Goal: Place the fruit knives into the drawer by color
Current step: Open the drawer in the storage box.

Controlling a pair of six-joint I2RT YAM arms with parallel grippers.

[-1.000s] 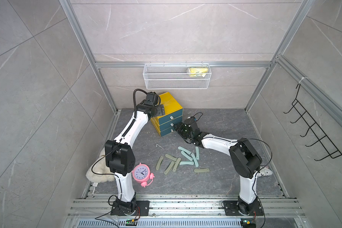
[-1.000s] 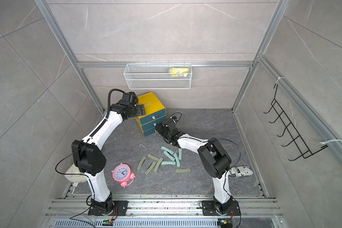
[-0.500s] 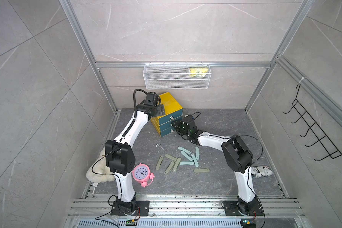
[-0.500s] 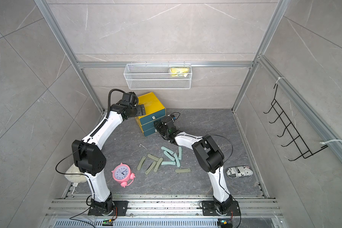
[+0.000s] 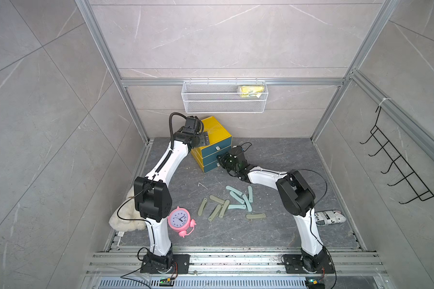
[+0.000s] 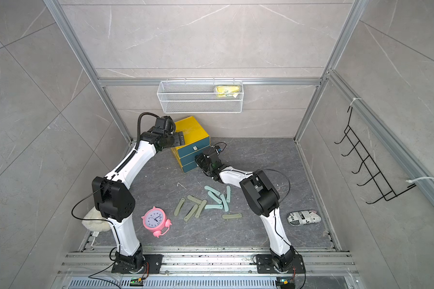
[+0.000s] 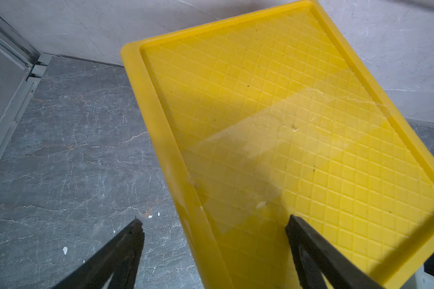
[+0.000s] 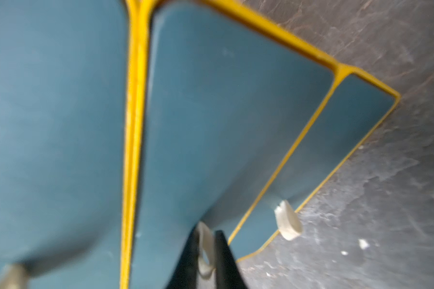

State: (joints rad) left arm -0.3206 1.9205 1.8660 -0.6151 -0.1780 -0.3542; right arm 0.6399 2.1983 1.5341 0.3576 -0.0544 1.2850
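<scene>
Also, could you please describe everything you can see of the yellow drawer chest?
The drawer chest is a box with a yellow, plastic-looking case and three stacked dark teal drawer fronts, all seemingly closed, each with a small white pull. Its top has a raised rim around a diamond-grid recess. It stands upright, turned at an angle, on the grey floor near the back wall. The right gripper is shut on the middle drawer's pull; the open left gripper straddles a top edge, contact unclear.

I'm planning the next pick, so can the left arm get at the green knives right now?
Probably yes: the green knives lie uncovered on open floor, and the left claw is open and empty.
</scene>
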